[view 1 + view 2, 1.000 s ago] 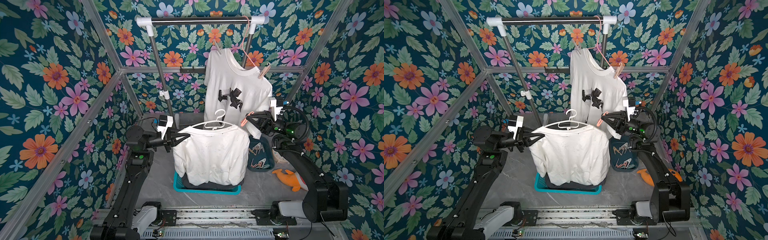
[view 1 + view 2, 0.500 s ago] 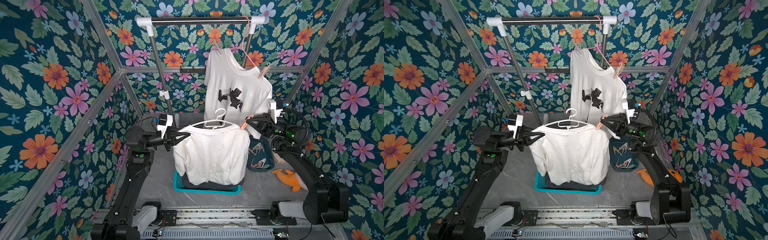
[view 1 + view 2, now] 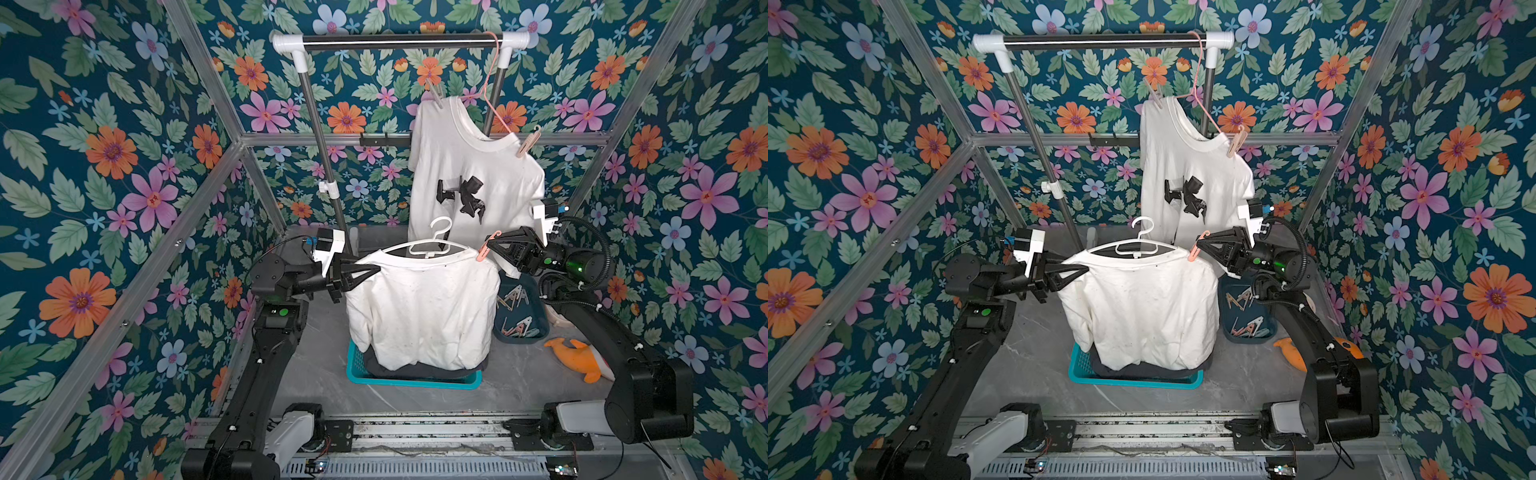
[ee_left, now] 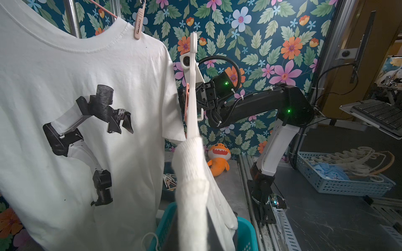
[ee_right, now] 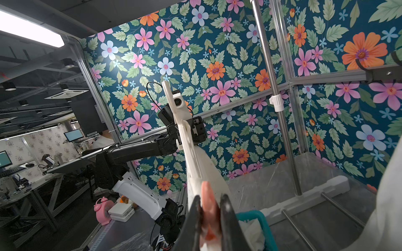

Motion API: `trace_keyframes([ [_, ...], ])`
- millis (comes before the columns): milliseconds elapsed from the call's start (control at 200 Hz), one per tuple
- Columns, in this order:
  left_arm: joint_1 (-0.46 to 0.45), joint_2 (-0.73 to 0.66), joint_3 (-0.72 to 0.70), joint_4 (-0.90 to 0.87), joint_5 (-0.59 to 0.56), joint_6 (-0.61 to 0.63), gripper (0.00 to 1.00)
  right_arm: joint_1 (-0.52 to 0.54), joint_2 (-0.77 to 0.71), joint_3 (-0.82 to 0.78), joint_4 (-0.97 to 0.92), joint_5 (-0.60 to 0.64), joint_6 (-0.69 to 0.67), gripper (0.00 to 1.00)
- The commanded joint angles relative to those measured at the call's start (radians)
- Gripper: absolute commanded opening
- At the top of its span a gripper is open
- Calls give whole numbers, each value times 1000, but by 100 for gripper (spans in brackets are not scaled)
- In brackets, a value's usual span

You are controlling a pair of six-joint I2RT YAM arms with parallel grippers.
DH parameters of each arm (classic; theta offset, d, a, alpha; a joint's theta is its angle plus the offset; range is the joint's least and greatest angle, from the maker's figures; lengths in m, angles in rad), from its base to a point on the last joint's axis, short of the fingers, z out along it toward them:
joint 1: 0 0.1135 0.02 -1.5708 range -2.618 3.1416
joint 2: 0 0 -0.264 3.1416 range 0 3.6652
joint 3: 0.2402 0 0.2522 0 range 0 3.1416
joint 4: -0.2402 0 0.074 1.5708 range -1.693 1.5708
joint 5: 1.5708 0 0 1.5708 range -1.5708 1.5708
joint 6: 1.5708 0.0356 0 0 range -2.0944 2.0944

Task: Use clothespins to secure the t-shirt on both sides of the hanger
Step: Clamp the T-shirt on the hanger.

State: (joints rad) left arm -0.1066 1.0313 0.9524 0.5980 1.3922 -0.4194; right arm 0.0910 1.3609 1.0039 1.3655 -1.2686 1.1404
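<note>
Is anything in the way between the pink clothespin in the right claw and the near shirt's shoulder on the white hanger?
Nothing visible. The pink clothespin in the right claw sits at the shoulder edge of the t-shirt; the printed shirt hangs behind it.

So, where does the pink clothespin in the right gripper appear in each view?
In a top view: pink clothespin in the right gripper, at the plain t-shirt's shoulder.
In a top view: the same spot.
Left wrist: a thin pink strip behind the white hanger's edge.
Right wrist: close up, between the dark fingers.
Shared landmark: the white hanger, in all four.
</note>
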Motion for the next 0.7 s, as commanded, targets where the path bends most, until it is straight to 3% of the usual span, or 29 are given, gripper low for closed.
trace_keyframes([
  [0, -1, -3, 2, 66, -18, -16, 0, 4, -6, -7, 59, -14, 10, 1],
  [285, -1, 11, -1, 133, -20, -68, 0, 6, -3, -40, 58, -7, 6, 11],
  [525, -2, 12, -8, 129, -22, -72, 0, 5, 6, -46, 40, -10, 20, 57],
  [695, -2, 10, -14, 115, -22, -58, 0, -8, -26, -42, -28, -6, -17, 64],
])
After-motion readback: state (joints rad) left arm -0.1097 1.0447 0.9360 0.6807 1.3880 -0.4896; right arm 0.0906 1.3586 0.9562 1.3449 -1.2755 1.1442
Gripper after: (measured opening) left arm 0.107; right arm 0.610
